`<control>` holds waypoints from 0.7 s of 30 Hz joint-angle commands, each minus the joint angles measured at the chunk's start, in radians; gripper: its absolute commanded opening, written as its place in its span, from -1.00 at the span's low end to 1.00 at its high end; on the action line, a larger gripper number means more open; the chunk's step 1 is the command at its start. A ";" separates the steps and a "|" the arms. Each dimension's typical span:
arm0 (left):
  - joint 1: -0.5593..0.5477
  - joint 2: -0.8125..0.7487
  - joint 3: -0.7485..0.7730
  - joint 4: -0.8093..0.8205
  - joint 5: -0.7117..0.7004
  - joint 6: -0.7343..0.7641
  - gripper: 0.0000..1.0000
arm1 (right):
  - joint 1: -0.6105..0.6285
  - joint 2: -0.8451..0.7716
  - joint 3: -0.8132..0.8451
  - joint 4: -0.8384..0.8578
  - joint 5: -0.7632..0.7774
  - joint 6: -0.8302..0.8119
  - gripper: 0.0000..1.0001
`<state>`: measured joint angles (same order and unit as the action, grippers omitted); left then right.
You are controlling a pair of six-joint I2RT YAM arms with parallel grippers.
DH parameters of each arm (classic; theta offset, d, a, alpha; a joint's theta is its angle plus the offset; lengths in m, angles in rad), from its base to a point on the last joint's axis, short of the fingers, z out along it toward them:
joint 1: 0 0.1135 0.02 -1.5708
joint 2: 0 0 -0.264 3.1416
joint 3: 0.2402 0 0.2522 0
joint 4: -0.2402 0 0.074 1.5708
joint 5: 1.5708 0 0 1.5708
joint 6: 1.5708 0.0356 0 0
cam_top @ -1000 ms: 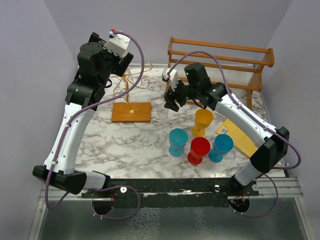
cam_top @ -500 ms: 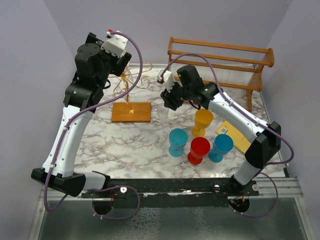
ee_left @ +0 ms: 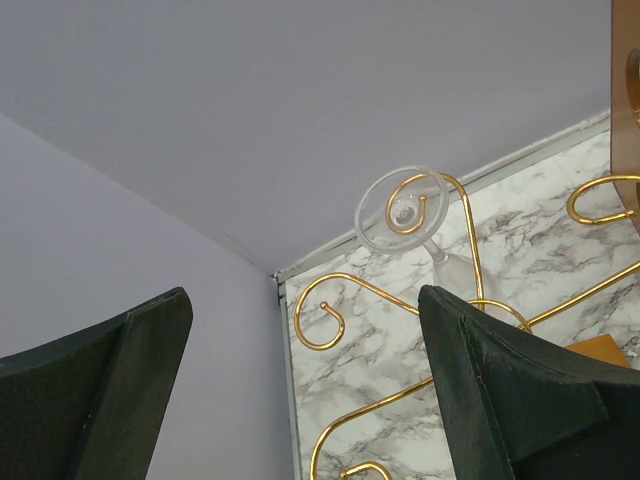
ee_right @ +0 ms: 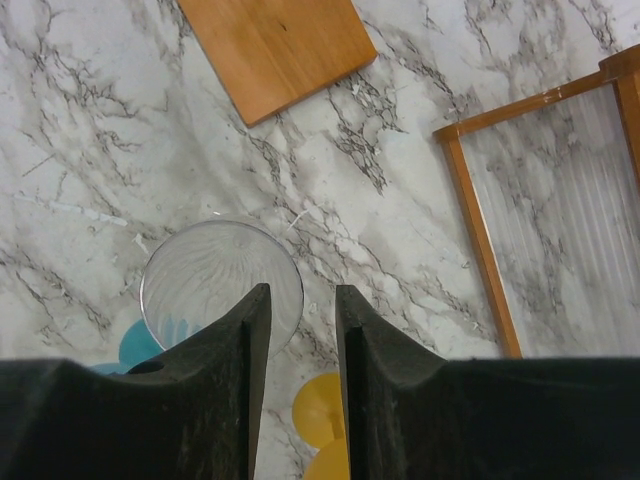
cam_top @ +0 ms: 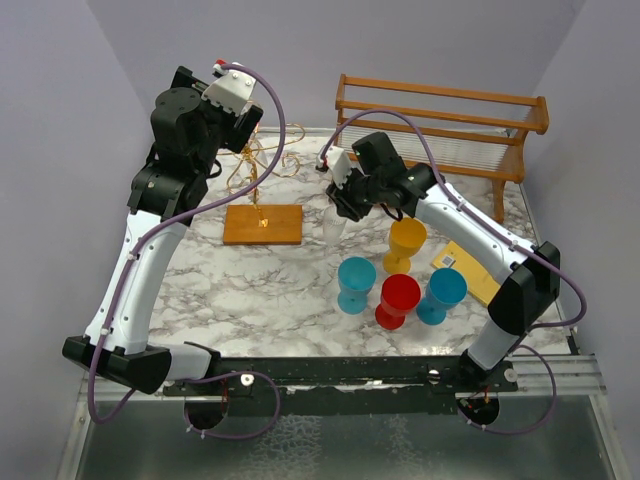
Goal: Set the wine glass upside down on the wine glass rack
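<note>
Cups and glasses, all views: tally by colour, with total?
Blue cups: 2
Red cup: 1
Yellow cup: 1
Clear glasses: 2
Total: 6

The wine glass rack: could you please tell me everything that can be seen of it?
The wine glass rack is a thin gold wire tree, its curled spiral arms on a central post fixed to a flat orange-brown wooden base. It stands upright on the marble table, far left. A clear wine glass hangs upside down, its foot caught in one spiral. The open left claw hangs near its top.
</note>
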<state>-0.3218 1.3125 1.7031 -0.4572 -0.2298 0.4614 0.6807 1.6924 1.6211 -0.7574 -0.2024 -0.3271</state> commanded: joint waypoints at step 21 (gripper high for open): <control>0.003 -0.045 -0.024 0.019 0.006 -0.035 0.98 | 0.002 -0.073 -0.050 -0.030 0.006 0.014 -0.74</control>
<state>-0.3218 1.2995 1.6863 -0.4568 -0.2295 0.4477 0.6807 1.6398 1.5749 -0.7784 -0.1925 -0.3264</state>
